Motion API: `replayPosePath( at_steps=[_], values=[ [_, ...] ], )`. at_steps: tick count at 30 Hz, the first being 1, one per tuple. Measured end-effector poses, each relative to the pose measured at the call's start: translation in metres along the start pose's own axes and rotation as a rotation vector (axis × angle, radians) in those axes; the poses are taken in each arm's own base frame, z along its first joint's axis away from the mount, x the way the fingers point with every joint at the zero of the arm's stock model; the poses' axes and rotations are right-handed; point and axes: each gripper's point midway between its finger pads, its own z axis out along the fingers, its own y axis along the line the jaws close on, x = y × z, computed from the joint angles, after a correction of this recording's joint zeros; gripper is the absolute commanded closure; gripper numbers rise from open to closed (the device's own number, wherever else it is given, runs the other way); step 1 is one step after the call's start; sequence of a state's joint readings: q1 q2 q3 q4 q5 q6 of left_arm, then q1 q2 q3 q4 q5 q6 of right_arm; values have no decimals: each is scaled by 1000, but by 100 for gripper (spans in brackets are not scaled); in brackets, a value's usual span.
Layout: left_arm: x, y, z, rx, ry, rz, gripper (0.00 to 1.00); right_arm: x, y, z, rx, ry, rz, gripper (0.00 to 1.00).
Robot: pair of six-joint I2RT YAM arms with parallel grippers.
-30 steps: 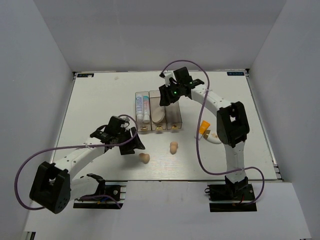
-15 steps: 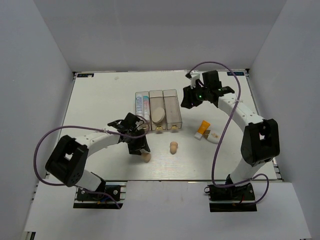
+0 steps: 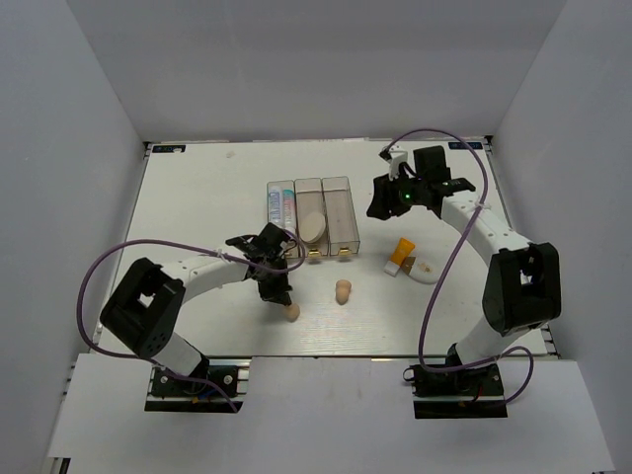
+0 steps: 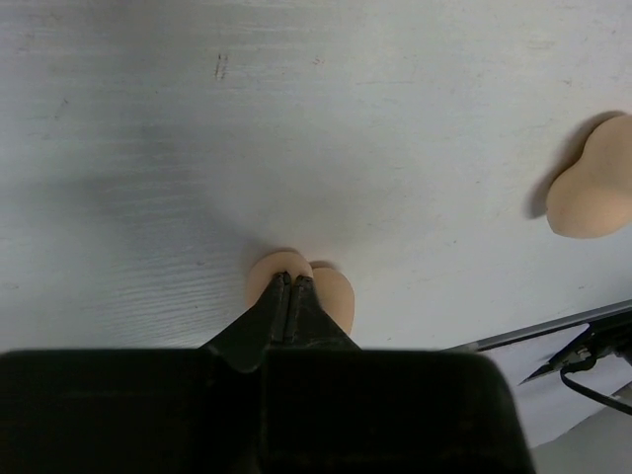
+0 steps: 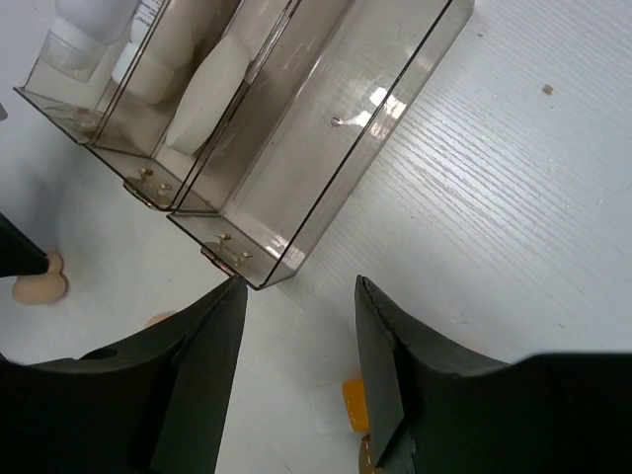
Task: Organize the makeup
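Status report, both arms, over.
Left gripper shut, tips at a beige sponge. Right gripper open, empty, near the clear box. Second sponge and orange-white tube lie outside it; nothing in the way.

Left hand closed at beige sponge; right hand withdrew from box.

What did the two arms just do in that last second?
The left gripper swung right and pinched shut at the near sponge. The right gripper, open, drew away rightward from the clear box. The other sponge, orange tube and box stayed put.
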State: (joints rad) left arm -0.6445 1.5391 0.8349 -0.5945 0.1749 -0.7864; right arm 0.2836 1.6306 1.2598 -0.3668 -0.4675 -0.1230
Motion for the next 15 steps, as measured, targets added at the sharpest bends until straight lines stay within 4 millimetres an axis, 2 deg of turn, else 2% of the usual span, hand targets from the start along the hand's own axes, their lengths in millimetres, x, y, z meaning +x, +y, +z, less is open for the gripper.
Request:
replayPosePath(
  at_steps=[5, 9, 12, 15],
  values=[
    [1, -8, -7, 27, -17, 25, 100, 0, 1, -5, -5, -13, 0, 46],
    [-1, -20, -23, 84, -58, 52, 100, 2, 2, -8, -5, -15, 1, 46],
    [-12, -36, -42, 141, -117, 71, 100, 1, 3, -11, -7, -20, -9, 46],
    [-34, -60, -66, 203, -205, 98, 100, 1, 5, -13, -11, -28, -20, 46]
  ],
)
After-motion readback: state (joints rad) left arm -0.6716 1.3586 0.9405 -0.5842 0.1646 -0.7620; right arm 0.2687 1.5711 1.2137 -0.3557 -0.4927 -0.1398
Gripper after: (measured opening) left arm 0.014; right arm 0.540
